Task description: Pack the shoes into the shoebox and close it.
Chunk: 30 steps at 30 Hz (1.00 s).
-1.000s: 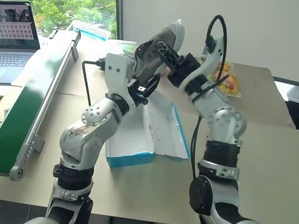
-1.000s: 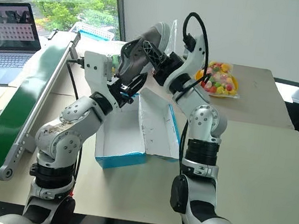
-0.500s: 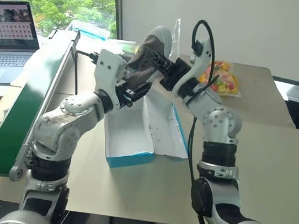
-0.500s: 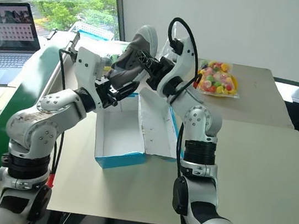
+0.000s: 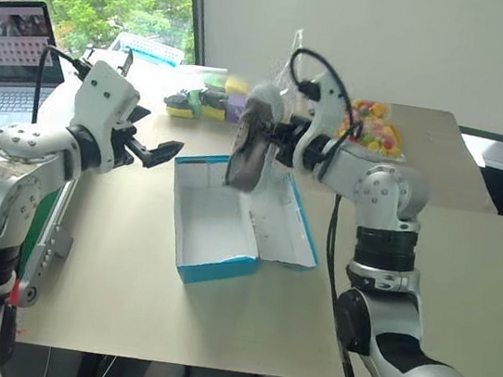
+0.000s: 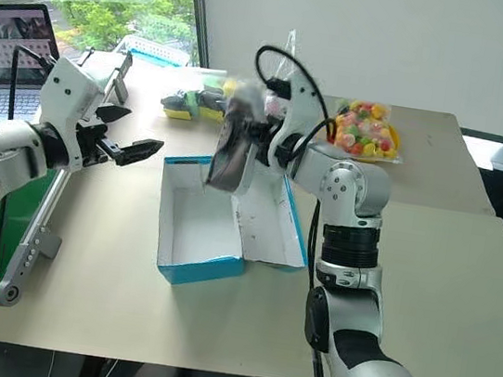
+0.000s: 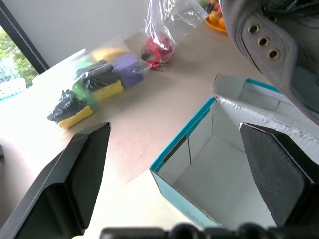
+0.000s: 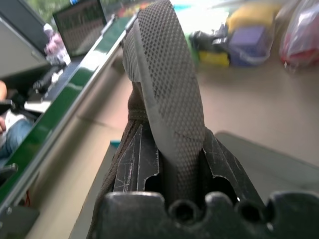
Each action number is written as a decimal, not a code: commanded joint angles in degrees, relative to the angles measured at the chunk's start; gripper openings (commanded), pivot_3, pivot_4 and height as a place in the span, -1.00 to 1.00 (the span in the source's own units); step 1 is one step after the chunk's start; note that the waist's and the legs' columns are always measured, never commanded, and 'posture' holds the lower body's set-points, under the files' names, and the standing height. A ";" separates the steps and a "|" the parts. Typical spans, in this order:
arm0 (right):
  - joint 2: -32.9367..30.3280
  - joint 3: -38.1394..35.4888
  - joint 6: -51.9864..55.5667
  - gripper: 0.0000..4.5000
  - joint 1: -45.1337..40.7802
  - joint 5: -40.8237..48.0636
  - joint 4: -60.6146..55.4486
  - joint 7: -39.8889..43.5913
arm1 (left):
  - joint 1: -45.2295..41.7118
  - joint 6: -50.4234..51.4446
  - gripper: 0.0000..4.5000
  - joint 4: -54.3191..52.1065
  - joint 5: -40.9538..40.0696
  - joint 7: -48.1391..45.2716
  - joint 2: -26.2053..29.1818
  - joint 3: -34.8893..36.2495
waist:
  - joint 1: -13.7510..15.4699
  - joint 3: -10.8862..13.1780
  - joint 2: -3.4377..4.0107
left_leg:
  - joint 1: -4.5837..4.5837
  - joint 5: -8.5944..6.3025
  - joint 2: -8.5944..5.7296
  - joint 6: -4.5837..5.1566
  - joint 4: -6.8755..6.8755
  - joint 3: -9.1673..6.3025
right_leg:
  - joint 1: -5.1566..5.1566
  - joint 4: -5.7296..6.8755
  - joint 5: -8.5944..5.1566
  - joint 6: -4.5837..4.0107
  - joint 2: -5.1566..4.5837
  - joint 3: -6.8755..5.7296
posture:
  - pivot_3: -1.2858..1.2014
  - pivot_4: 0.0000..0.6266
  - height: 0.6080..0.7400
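One grey canvas shoe (image 5: 252, 147) with a white sole hangs toe-up over the far end of the open shoebox (image 5: 218, 267). My right gripper (image 5: 280, 142) is shut on its middle. In the right wrist view the shoe's ribbed sole (image 8: 169, 94) rises between the fingers (image 8: 133, 167). The shoebox is blue outside and white inside, and its lid (image 5: 282, 219) lies flat to the right. Left of the box, above the table, my left gripper (image 5: 158, 135) stands open and holds nothing. The left wrist view has the box's corner (image 7: 209, 149) between its fingers and the shoe (image 7: 269, 45) at the upper right.
A green conveyor (image 6: 34, 238) runs along the table's left side, with a laptop (image 5: 10, 42) beyond it. Bags of coloured items (image 5: 206, 100) and a candy bag (image 5: 378, 131) lie at the back, near a white basket (image 5: 149, 48). A person (image 8: 6, 119) sits past the conveyor.
My left gripper let go of the shoe, opened wide and swung out to the left. The right gripper kept the shoe and brought it down over the box.
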 commanded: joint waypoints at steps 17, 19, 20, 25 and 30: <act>2.13 16.33 8.91 -0.84 1.89 -11.96 2.39 -0.36 | -1.94 -3.79 0.96 -0.08 4.60 0.09 -5.33 -3.35 | -0.48 -0.01 -0.01 | -0.35 0.05 -0.01 -0.06 0.10 0.01 | -0.46 0.42 0.00 0.00 0.01 0.01 | 0.03 -0.52 1.00; 1.75 18.44 6.27 -0.84 1.61 -14.10 4.65 0.38 | -1.82 -3.20 0.96 -0.92 4.24 -0.57 -5.47 -3.59 | -0.50 -0.01 -0.01 | -0.35 0.05 -0.02 -0.06 0.10 0.01 | -0.46 0.43 0.00 0.00 0.01 0.01 | 0.03 -0.52 1.00; 1.50 19.55 4.93 -0.84 1.43 -15.12 5.70 0.87 | -1.61 -3.09 0.96 -1.30 4.16 -1.11 -5.14 -3.78 | -0.52 -0.01 -0.01 | -0.35 0.05 -0.02 -0.06 0.10 0.01 | -0.45 0.43 0.00 0.00 0.01 0.01 | 0.03 -0.52 1.00; 0.40 24.78 -1.19 -0.41 0.73 -19.77 9.43 3.82 | 0.75 -3.88 1.00 -0.73 5.89 -4.10 -1.64 -4.67 | -0.87 -0.01 -0.02 | -0.35 0.06 -0.03 -0.08 0.16 0.01 | -0.45 0.42 0.00 0.00 0.00 0.01 | 0.03 -0.52 1.00; 0.64 24.78 -1.93 0.30 0.57 -21.52 9.15 5.92 | 1.43 -3.46 1.00 -1.62 5.63 -5.16 -1.29 -4.31 | -1.17 -0.01 -0.02 | -0.29 0.08 -0.01 -0.10 0.16 -0.01 | -0.46 0.43 0.00 0.00 0.03 0.02 | 0.03 -0.52 1.00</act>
